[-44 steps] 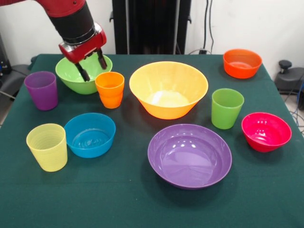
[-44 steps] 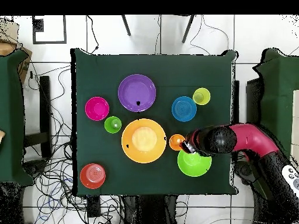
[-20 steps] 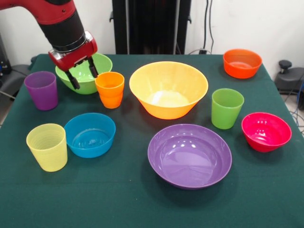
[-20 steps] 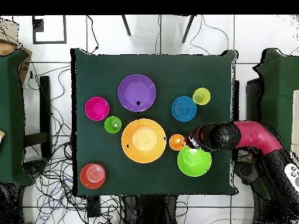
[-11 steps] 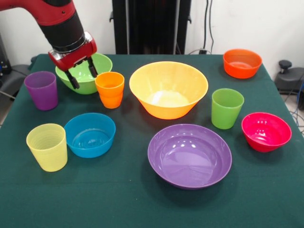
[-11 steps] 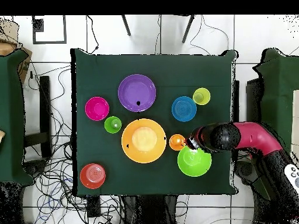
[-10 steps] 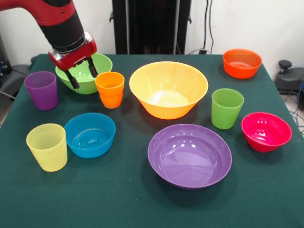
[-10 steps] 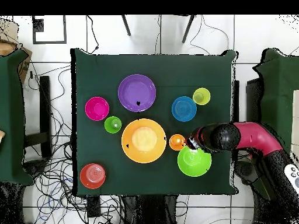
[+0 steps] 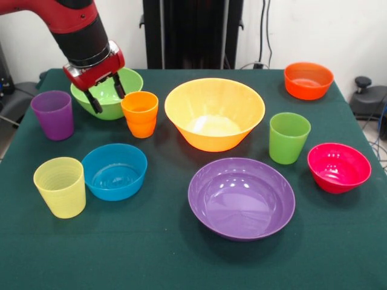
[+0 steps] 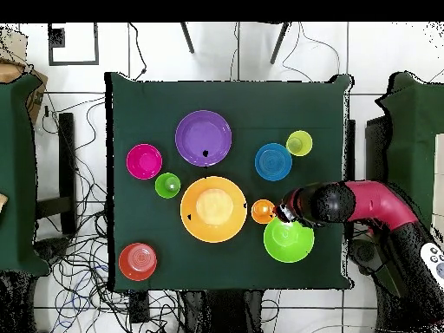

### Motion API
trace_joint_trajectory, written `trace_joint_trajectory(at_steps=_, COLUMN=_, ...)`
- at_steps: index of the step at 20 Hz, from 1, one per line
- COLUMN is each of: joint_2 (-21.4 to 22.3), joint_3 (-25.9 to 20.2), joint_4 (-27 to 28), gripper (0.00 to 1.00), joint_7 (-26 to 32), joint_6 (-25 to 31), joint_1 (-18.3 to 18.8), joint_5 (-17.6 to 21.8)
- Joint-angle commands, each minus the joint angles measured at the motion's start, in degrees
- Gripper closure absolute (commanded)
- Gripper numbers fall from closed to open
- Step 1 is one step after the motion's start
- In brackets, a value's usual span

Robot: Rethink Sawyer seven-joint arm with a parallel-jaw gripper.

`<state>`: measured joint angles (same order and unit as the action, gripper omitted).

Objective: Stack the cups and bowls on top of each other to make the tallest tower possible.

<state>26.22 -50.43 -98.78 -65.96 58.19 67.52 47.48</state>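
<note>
arm: the red and black arm (image 9: 72,24) comes in from the upper left of the front view, wrist tilted, fingers pointing down over the green bowl (image 9: 106,93).
gripper: the gripper (image 9: 104,96) is spread open with nothing held; one finger (image 9: 94,101) hangs over the bowl's inside, the other nearer the orange cup (image 9: 139,113).
surface: a dark green cloth covers the table (image 9: 157,254); white wall behind, cables on the tiled floor in the overhead view.
bowls: orange-yellow bowl (image 9: 214,113) in the middle, purple bowl (image 9: 241,197) in front of it, blue bowl (image 9: 114,171), pink-red bowl (image 9: 338,167), orange-red bowl (image 9: 308,80) at the far corner.
cups: purple cup (image 9: 53,115), yellow cup (image 9: 60,186), green cup (image 9: 289,138).
stack: nothing is stacked; every piece stands alone.
</note>
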Motion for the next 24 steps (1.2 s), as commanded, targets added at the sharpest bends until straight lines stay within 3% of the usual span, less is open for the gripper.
trace_joint_trajectory(at_steps=1, joint_2=0.91, joint_3=3.44, joint_4=0.78, gripper=0.00, joint_7=10.45, joint_6=-0.51, joint_1=-3.99, joint_5=5.44)
trace_joint_trajectory(at_steps=24, joint_2=1.18, joint_3=5.32, joint_4=0.08, gripper=0.00, joint_7=7.17, joint_6=-3.32, joint_1=-5.55, joint_5=6.30)
